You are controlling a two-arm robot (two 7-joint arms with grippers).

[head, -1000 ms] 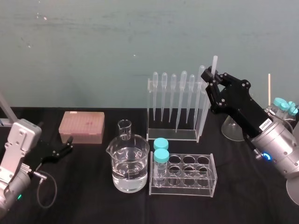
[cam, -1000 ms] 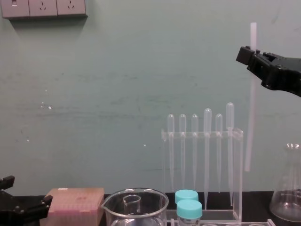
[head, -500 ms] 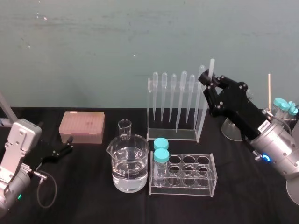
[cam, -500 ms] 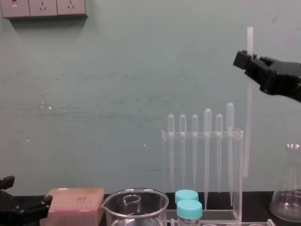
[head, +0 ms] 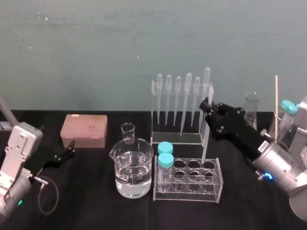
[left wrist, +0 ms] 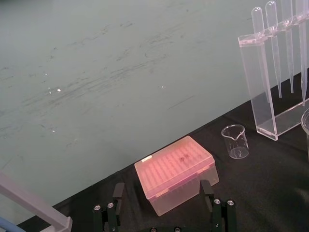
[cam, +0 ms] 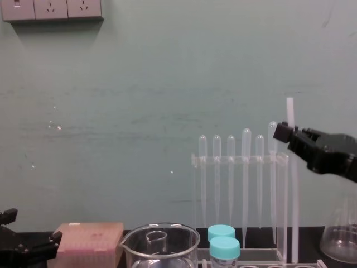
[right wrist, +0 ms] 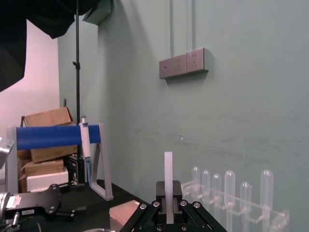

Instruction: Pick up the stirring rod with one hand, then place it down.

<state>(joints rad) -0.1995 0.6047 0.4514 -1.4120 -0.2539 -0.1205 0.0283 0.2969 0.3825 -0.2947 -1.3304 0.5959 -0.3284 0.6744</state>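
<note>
Black table against a teal wall, with wall sockets high up in the chest view. Along the back of the table, a pink box toward the left and a clear pipette rack with a row of bulb-topped pipettes near the middle. In front of those, a small beaker just behind a large beaker partly filled with clear liquid. Beside that, a clear tube rack with two teal-capped tubes at its left end. A flask behind the right arm.

Right gripper just off the right end of the pipette rack, above the tube rack, clamped on the stirring rod. Rod upright, pinched between the two fingers near its upper part: a short length above the jaws, a much longer length hanging below. In the right wrist view, the rod centred in the gap, a finger pressed to each side. In the chest view, its top end poking up above the gripper, higher than the pipette bulbs, and the shaft running down just beside the pipette rack's right wall. Lower end down at the back row of the tube rack, near its right end; whether inside a hole or touching anything, cannot tell.

Left gripper low over the table at the far left, in front of the pink box, fingers spread apart with nothing between them.
</note>
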